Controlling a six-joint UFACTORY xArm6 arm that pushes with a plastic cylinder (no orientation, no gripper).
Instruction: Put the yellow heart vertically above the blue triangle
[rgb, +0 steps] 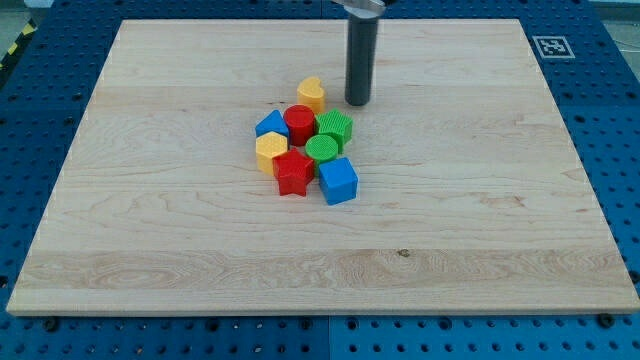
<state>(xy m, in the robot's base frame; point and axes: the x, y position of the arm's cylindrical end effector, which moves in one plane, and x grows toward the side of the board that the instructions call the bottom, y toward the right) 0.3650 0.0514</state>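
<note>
Nearest, the blue cube (338, 180) fronts a tight cluster where the blue triangle (271, 124) sits at nine o'clock, the yellow heart (311, 93) at twelve, and my tip (358, 103), bare and holding nothing, stands beside it at three o'clock, so a careless shove risks scattering the red cylinder (299, 123).

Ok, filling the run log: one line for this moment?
my tip: right of yellow heart, apart | blue triangle: lower left of heart | blocks clustered

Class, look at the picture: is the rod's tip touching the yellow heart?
No: my tip stands apart from the yellow heart, on its right in the view.
</note>
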